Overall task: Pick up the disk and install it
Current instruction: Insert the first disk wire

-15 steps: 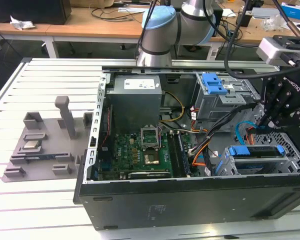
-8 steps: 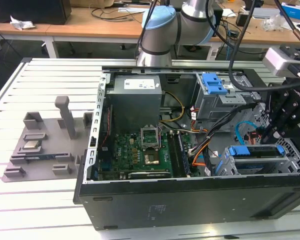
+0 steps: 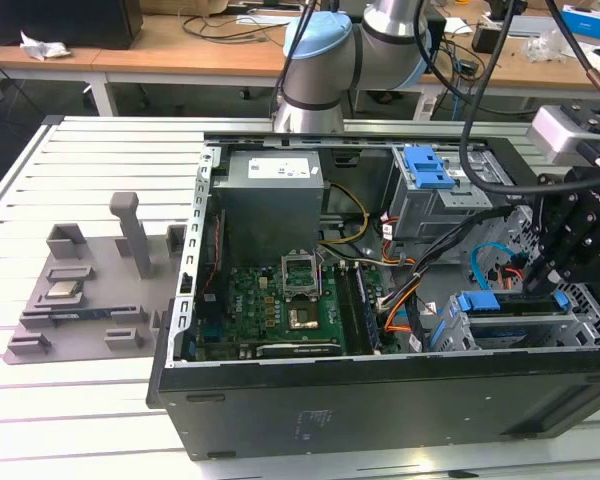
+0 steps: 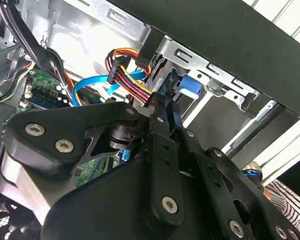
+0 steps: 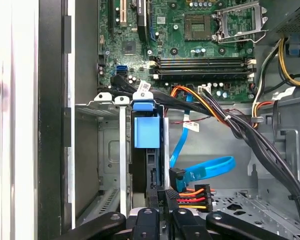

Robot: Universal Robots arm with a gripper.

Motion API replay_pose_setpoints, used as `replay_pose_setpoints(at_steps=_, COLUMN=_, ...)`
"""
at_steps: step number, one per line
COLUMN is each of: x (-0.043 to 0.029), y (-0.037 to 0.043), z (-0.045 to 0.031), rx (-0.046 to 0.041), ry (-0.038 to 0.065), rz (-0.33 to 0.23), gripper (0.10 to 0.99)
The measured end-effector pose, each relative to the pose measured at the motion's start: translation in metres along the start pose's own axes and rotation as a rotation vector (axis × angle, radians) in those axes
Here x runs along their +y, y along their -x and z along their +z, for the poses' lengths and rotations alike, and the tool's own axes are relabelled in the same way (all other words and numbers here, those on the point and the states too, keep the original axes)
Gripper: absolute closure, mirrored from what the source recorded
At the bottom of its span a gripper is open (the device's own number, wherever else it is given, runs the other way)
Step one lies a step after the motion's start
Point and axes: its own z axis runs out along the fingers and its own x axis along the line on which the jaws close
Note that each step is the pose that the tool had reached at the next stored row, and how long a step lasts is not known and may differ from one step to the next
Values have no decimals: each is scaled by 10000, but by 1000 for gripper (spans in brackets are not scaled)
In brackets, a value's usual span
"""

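Observation:
The disk (image 3: 502, 306), with its bright blue frame (image 5: 147, 132), stands on edge in the lower metal drive bay (image 5: 107, 150) at the front of the open computer case, on the exterior view's right. My gripper (image 3: 535, 283) hangs over the disk's cable end. In both wrist views its black fingers are drawn close together, shut, just behind the disk's rear edge (image 5: 151, 172). I cannot tell whether the gripper (image 5: 162, 197) touches it. In the second wrist view the gripper (image 4: 165, 109) points at the blue frame (image 4: 187, 85) inside the bay.
A blue data cable (image 5: 205, 167) and a multicoloured power plug (image 5: 192, 192) lie close beside the fingers. An upper grey drive cage with a blue latch (image 3: 427, 170) sits farther back. The motherboard (image 3: 280, 300) and power supply (image 3: 270, 195) fill the case's left. A grey parts tray (image 3: 90, 300) lies outside.

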Motion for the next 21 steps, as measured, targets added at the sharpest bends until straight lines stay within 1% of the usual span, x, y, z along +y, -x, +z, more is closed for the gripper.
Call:
replay_pose_setpoints(at_steps=6, x=-8, y=-3, z=11, rx=14, ry=-1, rz=1, gripper=918)
replay_pose_setpoints(at_steps=8, x=-8, y=-4, z=-5, rx=13, ry=-1, rz=0, gripper=918)
replay_pose_setpoints(at_steps=9, x=-7, y=-6, z=-26, rx=14, ry=-1, rz=1, gripper=918)
replay_pose_setpoints(at_steps=11, x=-8, y=-14, z=-26, rx=14, ry=-1, rz=-1, gripper=918)
replay_pose_setpoints(at_steps=18, x=-18, y=-23, z=16, rx=15, ry=2, rz=1, gripper=918)
replay_pose_setpoints(at_steps=21, x=-21, y=-22, z=58, rx=21, ry=2, rz=0, gripper=918)
